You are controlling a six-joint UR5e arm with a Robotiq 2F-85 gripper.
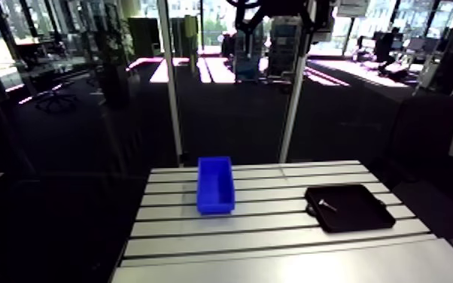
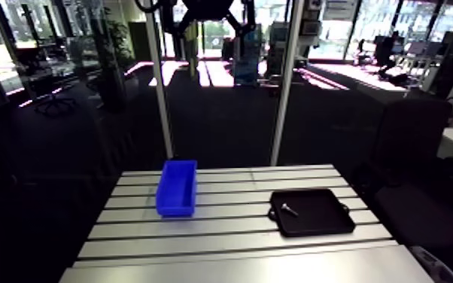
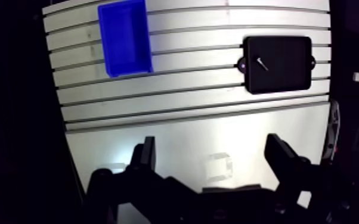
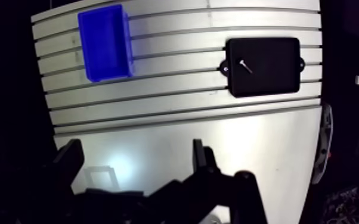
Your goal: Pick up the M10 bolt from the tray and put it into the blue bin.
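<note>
Bolt [image 3: 262, 63] is seen lying flat in the tray [image 3: 289, 80], well apart from the bin [image 3: 125, 39] and the wide, empty pincer [image 3: 212, 146]; judged small, stiff, slick and roll-prone, it is best gripped across the shank.

No text, label, brand or number can be read on the bin [image 1: 215, 184], tray [image 1: 350, 208], bolt [image 3: 262, 63] or bench [image 1: 275, 248].
</note>
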